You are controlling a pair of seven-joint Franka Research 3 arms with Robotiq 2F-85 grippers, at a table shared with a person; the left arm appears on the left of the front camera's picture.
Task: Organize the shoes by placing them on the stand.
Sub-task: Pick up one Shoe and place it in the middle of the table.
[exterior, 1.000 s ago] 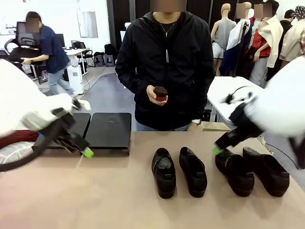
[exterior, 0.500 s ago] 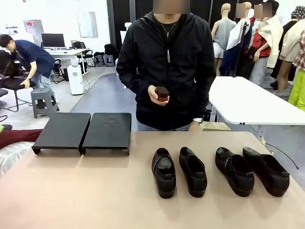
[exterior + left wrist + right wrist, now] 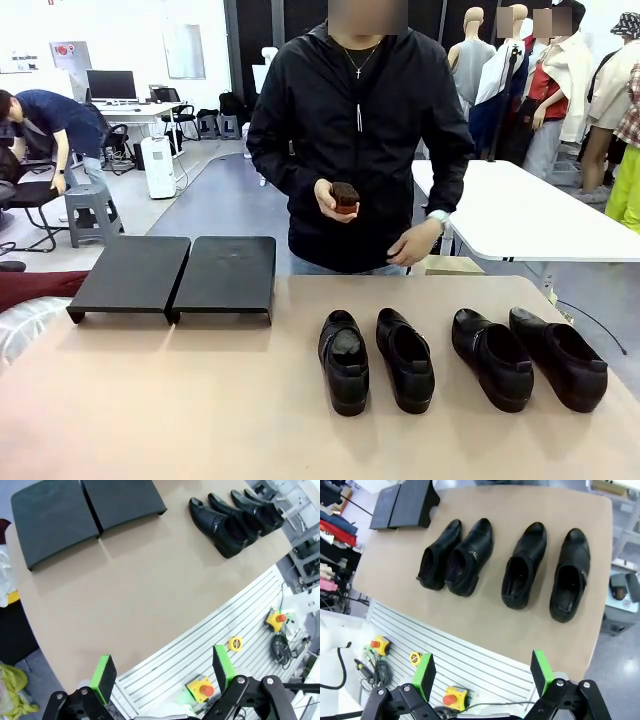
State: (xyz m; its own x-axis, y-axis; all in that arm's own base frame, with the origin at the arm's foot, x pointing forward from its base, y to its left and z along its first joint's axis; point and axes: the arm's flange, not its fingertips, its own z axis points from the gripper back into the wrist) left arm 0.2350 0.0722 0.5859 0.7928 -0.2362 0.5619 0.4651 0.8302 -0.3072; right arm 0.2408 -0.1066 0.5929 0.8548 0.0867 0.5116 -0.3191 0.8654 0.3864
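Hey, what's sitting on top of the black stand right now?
Nothing: both platforms of the stand show bare black tops. All four shoes sit on the table, off to the robot's right. The gap beneath the platforms is shadowed and can't be checked.

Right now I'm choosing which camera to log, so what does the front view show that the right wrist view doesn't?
Front view adds the person at the far side, holding a small brown object. Right wrist view adds the right pincer, open and empty, and a slotted white plate carrying yellow red-button boxes. Shared: four black dress shoes on the tan table and the bare black stand.
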